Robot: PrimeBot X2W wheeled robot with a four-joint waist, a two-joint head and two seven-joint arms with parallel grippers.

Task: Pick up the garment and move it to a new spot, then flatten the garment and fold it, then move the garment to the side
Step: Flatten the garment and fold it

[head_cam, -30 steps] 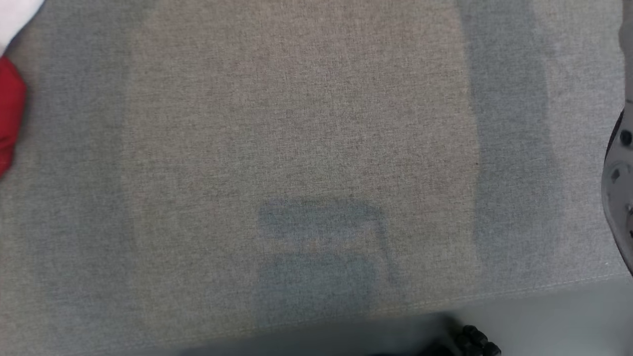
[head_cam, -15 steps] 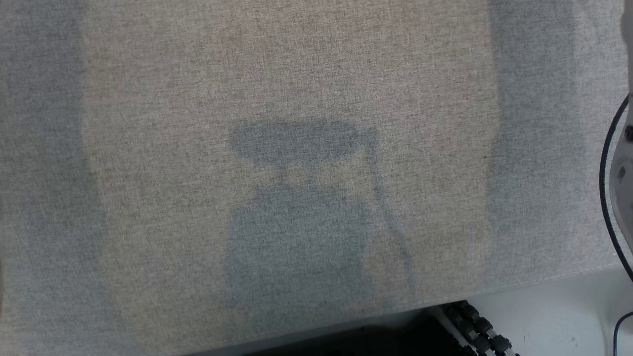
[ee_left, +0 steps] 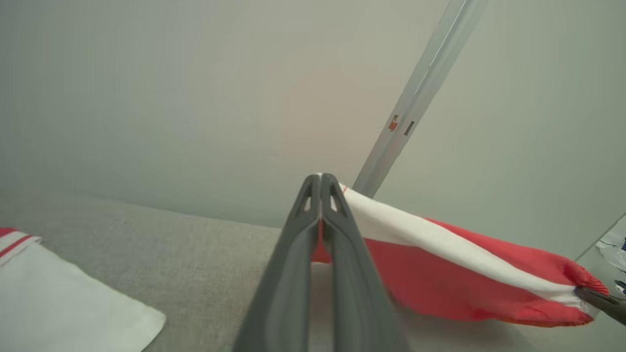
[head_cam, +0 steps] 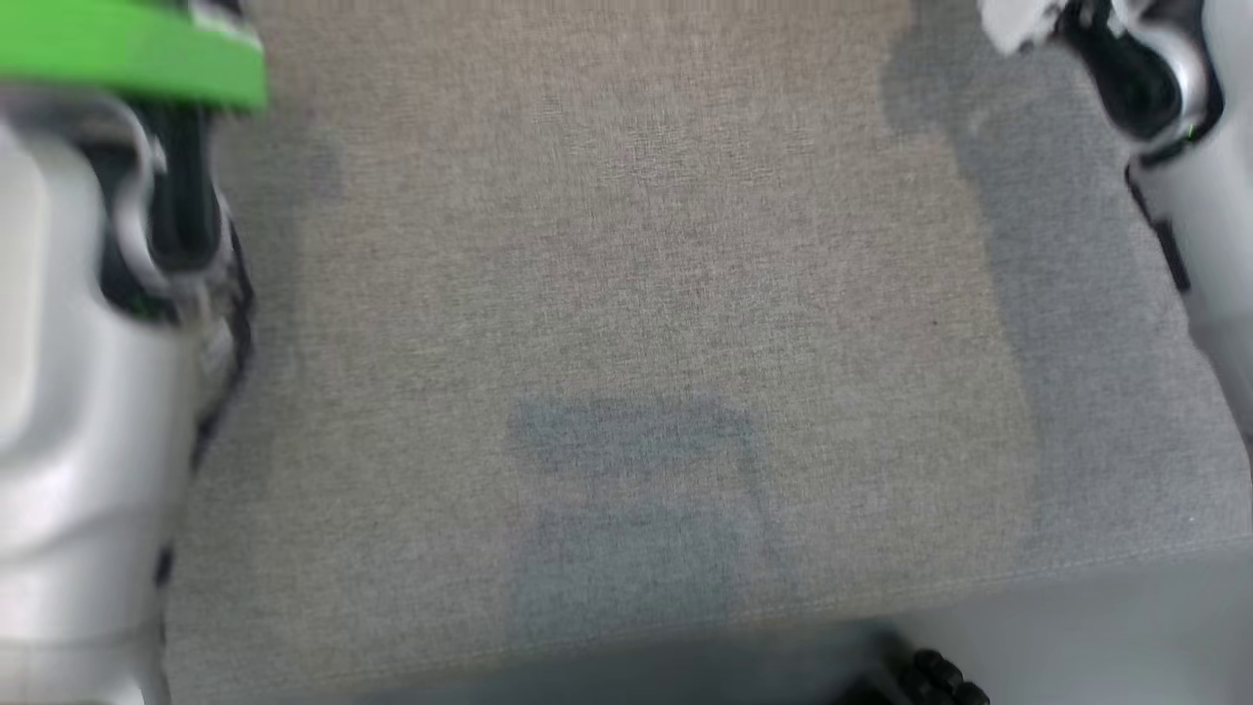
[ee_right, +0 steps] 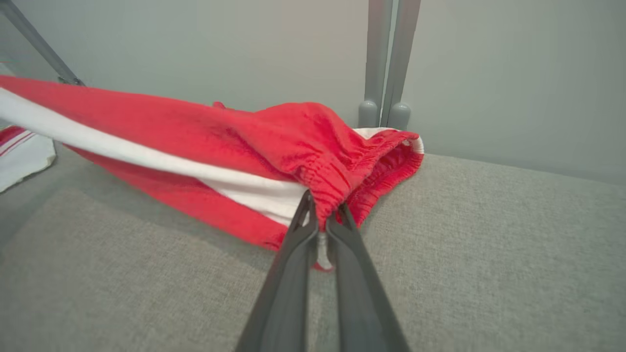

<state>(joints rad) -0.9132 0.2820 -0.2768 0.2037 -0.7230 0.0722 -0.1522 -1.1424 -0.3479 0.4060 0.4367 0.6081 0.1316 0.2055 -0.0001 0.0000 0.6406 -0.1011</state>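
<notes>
Nearest, my left fingers (ee_left: 320, 182) are clenched on one end of the red garment (ee_left: 464, 278), the hem pinched right at their tips. My right fingers (ee_right: 323, 215) are clenched on the gathered elastic edge at the other end, with a tuck of white lining showing between them. The garment, red with a broad white stripe (ee_right: 146, 156) along its length, hangs as a sagging span between the two holds, above the grey cloth-covered bench (head_cam: 626, 245). Whether its lowest fold brushes the bench I cannot tell. I judge it light, soft and quite limp: it droops under its own weight, will not keep any shape I give it, and should spread only if both holds pull apart evenly. The elastic edge looks the surest place to bite, since its bunched thickness fills the fingers; the thin plain hem on my left side seems likelier to creep out under tension. For flattening, holds at the two ends of one edge, as now, should let the rest trail down onto the bench. Farther off, a white cloth with red stripes (ee_left: 73, 303) lies flat on the bench, well apart from the garment. Beyond it stand a grey metal post (ee_right: 389, 58) and the pale wall (ee_left: 195, 88).
</notes>
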